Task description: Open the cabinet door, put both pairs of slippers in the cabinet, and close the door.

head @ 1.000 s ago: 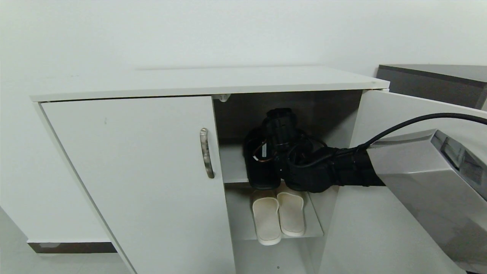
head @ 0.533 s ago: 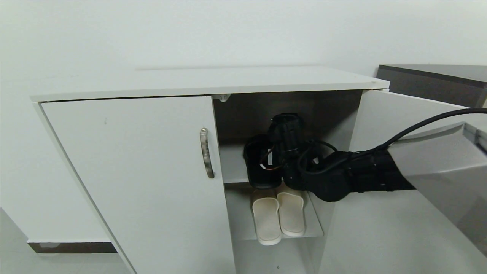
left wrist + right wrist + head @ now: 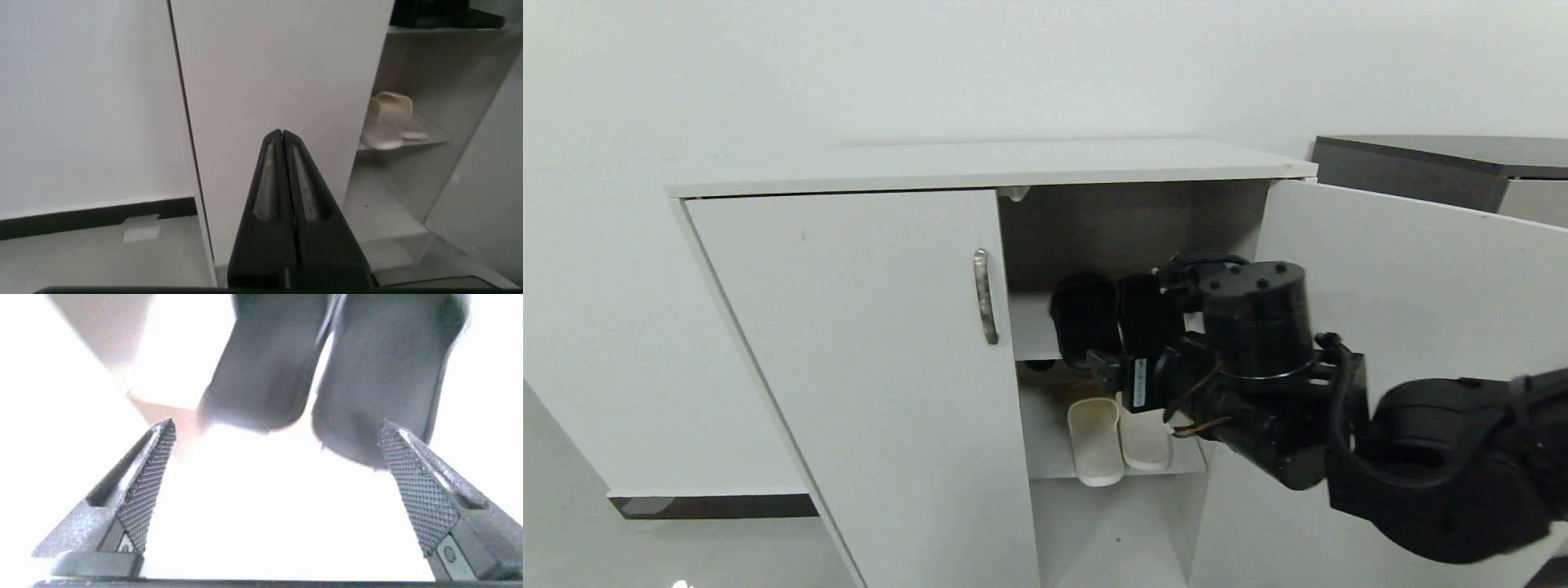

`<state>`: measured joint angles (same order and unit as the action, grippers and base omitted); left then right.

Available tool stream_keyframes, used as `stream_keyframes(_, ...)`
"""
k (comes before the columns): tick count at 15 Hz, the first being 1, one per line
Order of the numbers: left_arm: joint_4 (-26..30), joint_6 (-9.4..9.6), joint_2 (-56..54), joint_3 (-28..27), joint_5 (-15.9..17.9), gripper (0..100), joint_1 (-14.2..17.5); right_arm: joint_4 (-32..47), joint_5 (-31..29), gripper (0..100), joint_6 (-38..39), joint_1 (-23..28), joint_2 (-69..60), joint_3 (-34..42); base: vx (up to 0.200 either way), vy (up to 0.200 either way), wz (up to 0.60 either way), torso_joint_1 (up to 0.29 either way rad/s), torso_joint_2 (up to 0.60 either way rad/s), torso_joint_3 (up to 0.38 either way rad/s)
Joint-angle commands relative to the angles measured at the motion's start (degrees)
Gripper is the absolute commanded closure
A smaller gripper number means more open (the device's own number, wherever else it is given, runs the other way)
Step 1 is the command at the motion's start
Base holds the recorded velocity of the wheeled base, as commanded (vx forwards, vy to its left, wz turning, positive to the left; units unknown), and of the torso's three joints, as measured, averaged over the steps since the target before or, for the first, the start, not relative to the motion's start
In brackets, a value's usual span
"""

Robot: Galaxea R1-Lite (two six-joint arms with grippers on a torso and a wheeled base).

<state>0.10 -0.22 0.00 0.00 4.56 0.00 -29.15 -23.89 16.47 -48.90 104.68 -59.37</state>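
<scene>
**Slippers in, door next**

The black slide slippers (image 3: 1086, 314) sit on the upper shelf, the cream slide slippers (image 3: 1094, 441) below, inside the white cabinet (image 3: 980, 163). The right gripper (image 3: 275, 429) hangs just outside, fingers spread and empty, so probably only the open white door (image 3: 1405, 269) remains. The left gripper (image 3: 282, 163), pinched together, hangs low.

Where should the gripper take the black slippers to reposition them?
Grip the black slippers by their near ends, coming in from the open front. They lie side by side on the upper shelf, ends facing out, together too wide for the open right gripper to span both at once.
</scene>
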Motion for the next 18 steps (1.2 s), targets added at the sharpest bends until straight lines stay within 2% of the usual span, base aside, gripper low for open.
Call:
stream_keyframes(1,-0.01,-0.04,0.09,0.0,0.01,100,0.0,-4.25,1.57,100,0.23,-1.46,-8.97,9.18,-0.2,0.0,0.0,-0.002,0.0,0.007)
stream_keyframes(4,-0.01,0.04,0.09,0.0,0.19,100,0.0,-6.01,6.75,100,-0.03,-2.17,-13.01,14.02,-0.2,0.0,0.0,0.002,0.0,0.002)
stream_keyframes(6,-0.01,0.04,0.09,0.0,0.19,100,0.0,-6.01,7.63,100,-0.12,-3.84,-14.15,15.6,-0.2,0.0,0.0,0.0,0.0,0.002)
stream_keyframes(11,-0.01,0.13,0.09,0.0,0.27,100,0.0,-6.18,9.74,100,-0.03,-3.93,-15.03,18.24,-0.2,0.0,0.0,0.001,0.0,0.002)
stream_keyframes(15,-0.01,0.13,0.09,0.0,0.27,100,0.0,-12.6,13.08,100,-1.35,-3.13,-14.68,23.07,-0.2,0.0,0.0,0.0,0.0,0.004)
stream_keyframes(18,-0.01,-0.04,0.09,0.0,0.1,100,0.0,-15.68,13.17,100,-2.76,-2.7,-14.07,24.83,0.0,0.0,0.0,0.0,0.0,0.0)
